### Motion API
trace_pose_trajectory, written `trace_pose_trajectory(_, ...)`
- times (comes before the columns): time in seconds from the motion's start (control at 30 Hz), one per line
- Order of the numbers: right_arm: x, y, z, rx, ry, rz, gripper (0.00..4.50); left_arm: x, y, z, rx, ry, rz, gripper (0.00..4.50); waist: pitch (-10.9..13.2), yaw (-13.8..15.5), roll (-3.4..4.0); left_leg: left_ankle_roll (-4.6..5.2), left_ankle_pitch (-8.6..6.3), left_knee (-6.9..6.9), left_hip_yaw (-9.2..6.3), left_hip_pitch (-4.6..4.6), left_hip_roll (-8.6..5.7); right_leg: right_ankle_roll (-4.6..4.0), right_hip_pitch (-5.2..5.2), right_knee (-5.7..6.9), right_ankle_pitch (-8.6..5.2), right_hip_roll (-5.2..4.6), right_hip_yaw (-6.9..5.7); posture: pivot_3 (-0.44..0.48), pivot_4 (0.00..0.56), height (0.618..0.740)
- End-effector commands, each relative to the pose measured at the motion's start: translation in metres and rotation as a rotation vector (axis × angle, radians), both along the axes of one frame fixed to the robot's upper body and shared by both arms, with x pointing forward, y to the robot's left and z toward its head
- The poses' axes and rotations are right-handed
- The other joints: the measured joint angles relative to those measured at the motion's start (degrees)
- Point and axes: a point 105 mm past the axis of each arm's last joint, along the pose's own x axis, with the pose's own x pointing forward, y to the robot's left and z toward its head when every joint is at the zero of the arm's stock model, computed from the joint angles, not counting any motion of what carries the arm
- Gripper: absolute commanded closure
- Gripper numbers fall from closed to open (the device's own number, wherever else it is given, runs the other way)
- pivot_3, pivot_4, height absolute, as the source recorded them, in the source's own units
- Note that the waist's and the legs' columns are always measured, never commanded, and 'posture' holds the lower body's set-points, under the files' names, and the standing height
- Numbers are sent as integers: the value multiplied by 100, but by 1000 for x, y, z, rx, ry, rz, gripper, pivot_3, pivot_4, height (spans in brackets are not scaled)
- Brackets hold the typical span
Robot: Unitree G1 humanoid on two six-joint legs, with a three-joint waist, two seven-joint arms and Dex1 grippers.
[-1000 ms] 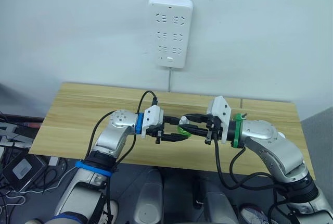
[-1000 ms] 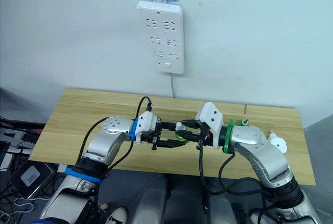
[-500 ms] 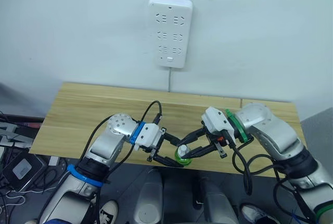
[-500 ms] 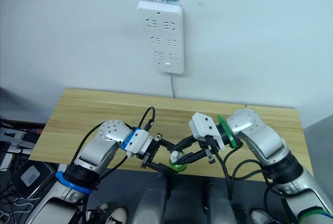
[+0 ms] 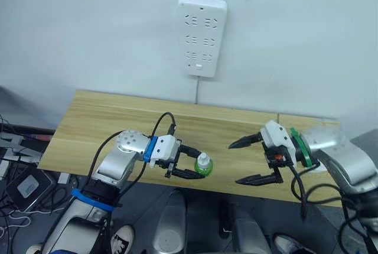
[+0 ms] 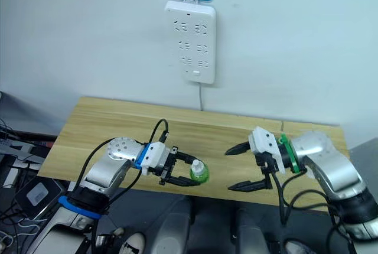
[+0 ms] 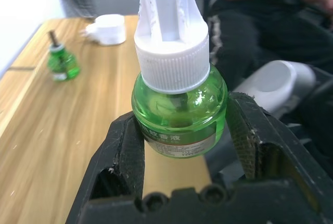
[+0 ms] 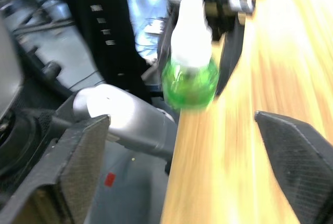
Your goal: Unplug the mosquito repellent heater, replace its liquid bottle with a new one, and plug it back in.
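The left gripper (image 5: 190,166) is clamped on a green liquid bottle (image 7: 179,104) with a white cap, right at the near edge of the wooden table (image 5: 106,124). The right gripper (image 5: 248,160) sits well apart from it, fingers spread wide — nothing in them. At the table's far end, seen from the left wrist, lie the white mosquito repellent heater (image 7: 107,28) and a second green bottle (image 7: 61,62). The power strip (image 5: 202,35) hangs on the wall.

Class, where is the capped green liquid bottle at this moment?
The green liquid bottle sits gripped in the left gripper at the wooden table's front edge, apart from the open right gripper.
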Motion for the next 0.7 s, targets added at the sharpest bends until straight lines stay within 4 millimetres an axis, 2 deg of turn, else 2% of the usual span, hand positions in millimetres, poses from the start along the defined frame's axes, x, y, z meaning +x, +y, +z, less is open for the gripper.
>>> trace_pose_trajectory(0.03, 8, 8, 13, 88, -72, -188, 33, 13, -1, 7, -63, -49, 118, 2301, 0, -27, 0, 0, 0, 5, 0, 1, 1, 0, -1, 4, 0, 2, 1, 330, 316, 740)
trace_pose_trajectory(0.13, 12, 21, 20, 186, -78, -296, 597, 18, -2, 7, -86, -59, 174, 2301, 0, -74, 0, -1, 1, 16, -3, 3, 6, -1, 1, 10, 2, 8, 2, 318, 317, 740)
trace_pose_trajectory(0.3, 10, 34, 19, 221, -86, -362, 2413, 24, -5, 10, -106, -58, 207, 2301, 0, -115, 0, -1, 0, 20, 3, -5, -3, 0, 3, 0, 1, 0, 5, 307, 317, 740)
trace_pose_trajectory(0.57, 11, 50, 22, 264, -82, -380, 2413, 31, -16, 18, -131, -56, 206, 2301, 0, -143, 0, -1, 0, 20, 1, -6, 0, 0, 2, 1, 1, 3, 2, 305, 314, 740)
trace_pose_trajectory(0.7, 13, 54, 31, 280, -93, -386, 2413, 29, -19, 19, -137, -55, 203, 2301, 0, -152, 0, -1, 0, 19, 2, -6, 0, 0, 1, 0, 1, 3, 3, 314, 313, 740)
